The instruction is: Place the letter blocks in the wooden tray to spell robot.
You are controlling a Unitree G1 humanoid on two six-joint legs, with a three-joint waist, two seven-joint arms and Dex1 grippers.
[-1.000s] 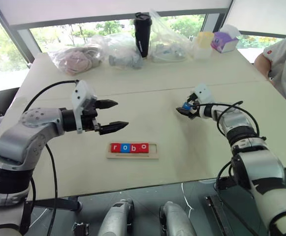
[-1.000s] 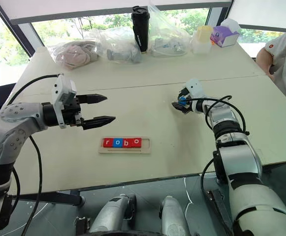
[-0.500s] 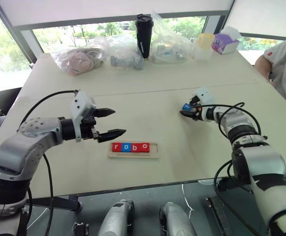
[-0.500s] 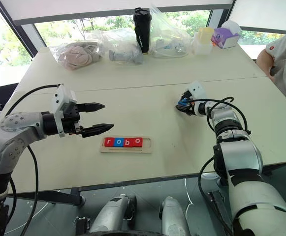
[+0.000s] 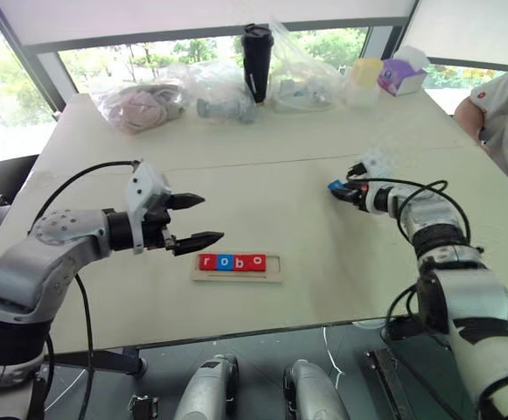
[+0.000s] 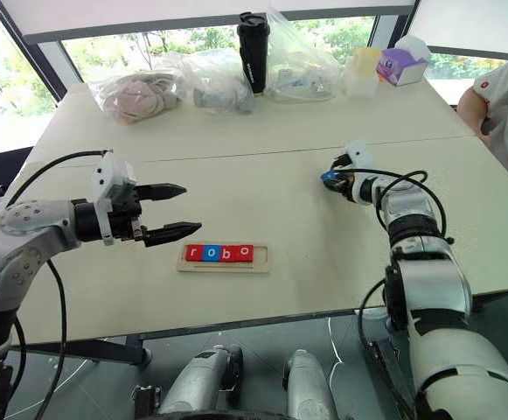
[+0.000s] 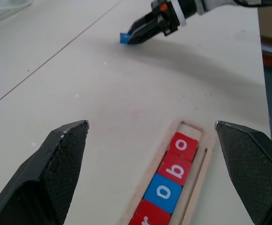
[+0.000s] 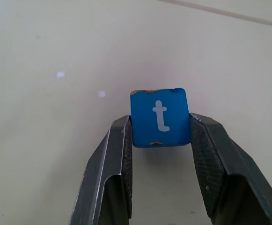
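Since a second ago: right gripper (image 8: 160,140) still closed on the blue "t" block (image 8: 159,117), shifted slightly toward the right edge of the tabletop (image 5: 262,166); left gripper (image 5: 194,219) much as before.

Right arm: stretched forward over the right side of the tabletop, jaws pointing inward and down, pinching the "t" block by two opposite sides, letter face up, at or just above the surface.

Left arm: bent, forearm level, jaws spread wide and empty, pointing right, hovering just left of the wooden tray (image 5: 236,276).

Wooden tray: near front edge, centre; four letter blocks (image 5: 231,262) inside reading r, o, b, o in red, blue, red, red; rightmost slot bare.

Far edge: clear bags (image 5: 140,101), black tumbler (image 5: 254,61), yellow cup (image 5: 364,77), purple box (image 5: 397,76). Person's sleeve (image 5: 507,109) at right.

Between "t" block and tray: bare tabletop.
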